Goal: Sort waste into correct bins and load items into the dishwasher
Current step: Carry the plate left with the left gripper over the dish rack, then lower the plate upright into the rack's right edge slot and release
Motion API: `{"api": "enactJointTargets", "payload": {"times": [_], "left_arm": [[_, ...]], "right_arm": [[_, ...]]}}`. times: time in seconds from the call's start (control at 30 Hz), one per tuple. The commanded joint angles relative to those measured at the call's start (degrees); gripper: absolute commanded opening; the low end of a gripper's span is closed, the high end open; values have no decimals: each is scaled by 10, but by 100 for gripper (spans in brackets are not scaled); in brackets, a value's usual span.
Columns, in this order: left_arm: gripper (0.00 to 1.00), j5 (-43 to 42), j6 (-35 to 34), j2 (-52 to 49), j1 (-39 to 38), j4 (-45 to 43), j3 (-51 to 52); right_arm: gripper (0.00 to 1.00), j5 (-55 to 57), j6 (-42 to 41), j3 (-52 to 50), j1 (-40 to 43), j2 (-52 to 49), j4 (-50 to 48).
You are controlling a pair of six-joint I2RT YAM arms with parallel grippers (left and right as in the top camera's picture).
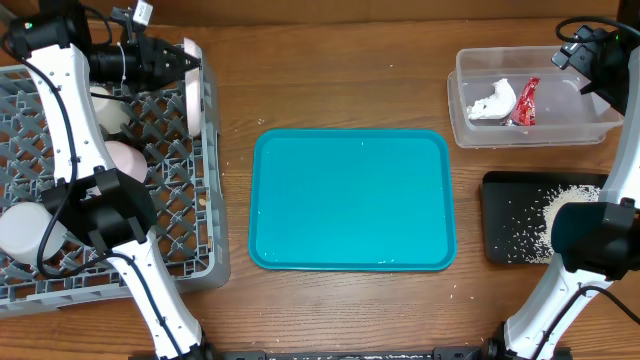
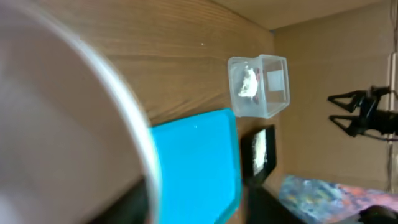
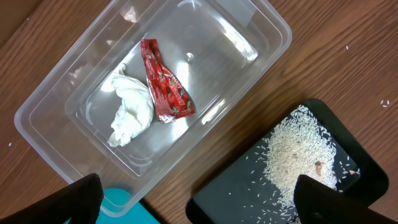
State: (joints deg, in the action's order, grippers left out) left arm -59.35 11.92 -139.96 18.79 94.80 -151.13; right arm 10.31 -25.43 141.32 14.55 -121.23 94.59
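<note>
Left gripper [image 1: 188,55] at the far right corner of the grey dish rack [image 1: 208,185], just beside a white dish [image 1: 193,100] standing on edge there; its jaws are partly open. Right gripper [image 3: 199,205], spread wide and empty, hangs over the clear tub [image 3: 261,34] holding napkin [image 3: 132,112] and red wrapper [image 3: 165,84]; rice [image 3: 295,155] lies in the black tray [image 3: 224,202].

You get nothing readable here. The red foil wrapper [image 3: 163,81] lying in the clear tub [image 3: 43,99] carries a printed pattern, but no letters, brand or numbers resolve on it for you.
</note>
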Motion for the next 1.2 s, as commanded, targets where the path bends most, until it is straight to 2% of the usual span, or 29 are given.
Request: {"api": "enactJointTargets", "payload": {"times": [0.0, 0.07, 0.27, 0.37, 0.43, 0.53, 0.57, 0.67, 0.7, 0.83, 0.93, 1.03, 1.17], "left_arm": [[84, -17, -36, -4, 22, 21, -2], [91, -10, -64, 5, 35, 20, -2], [92, 9, -90, 85, 56, 20, -2], [94, 84, -125, 156, 47, 20, -1], [100, 146, -143, 202, 30, 20, 0], [100, 267, -179, 278, -25, 20, 12], [100, 349, -196, 322, -74, 20, 31], [100, 471, -234, 379, -162, 20, 91], [100, 536, -267, 409, -217, 20, 151], [98, 626, -341, 449, -295, 20, 302], [83, 692, -406, 453, -317, 20, 387], [82, 743, -475, 451, -321, 15, 464], [81, 769, -498, 451, -321, -21, 546]], "right_arm": [[100, -1, 2, 4, -1, 16, -2], [100, -1, 2, 4, -1, 16, -2], [100, -1, 2, 4, -1, 16, -2], [100, -1, 2, 4, -1, 16, -2], [100, -1, 2, 4, -1, 16, -2], [100, -1, 2, 4, -1, 16, -2], [100, -1, 2, 4, -1, 16, -2], [100, -1, 2, 4, -1, 16, -2], [100, -1, 2, 4, -1, 16, -2], [100, -1, 2, 4, -1, 16, -2], [100, -1, 2, 4, -1, 16, -2], [100, -1, 2, 4, -1, 16, -2], [100, -1, 2, 4, -1, 16, -2]]}}
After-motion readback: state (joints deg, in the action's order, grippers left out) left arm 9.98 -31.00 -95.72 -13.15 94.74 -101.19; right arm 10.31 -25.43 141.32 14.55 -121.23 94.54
